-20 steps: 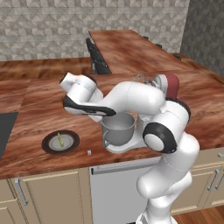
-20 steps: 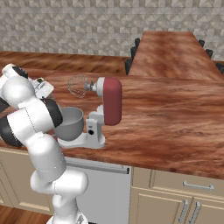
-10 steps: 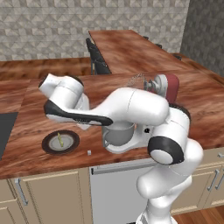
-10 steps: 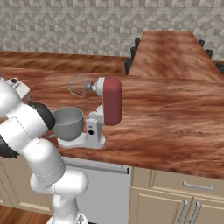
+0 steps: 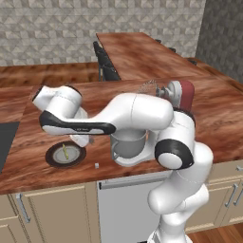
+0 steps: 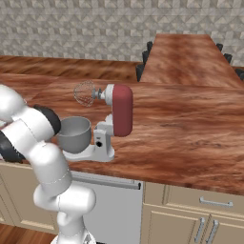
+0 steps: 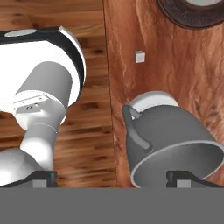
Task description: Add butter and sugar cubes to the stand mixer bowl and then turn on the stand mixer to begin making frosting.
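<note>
Reaching left over plate [image 5: 65, 155], end effector [image 7: 109, 176] spread

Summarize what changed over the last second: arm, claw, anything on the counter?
The arm swung left across the counter, from over the stand mixer bowl toward the dark plate holding the butter. The claw stayed open and took hold of nothing. Butter, sugar cube, bowl and stand mixer stayed where they were.
</note>
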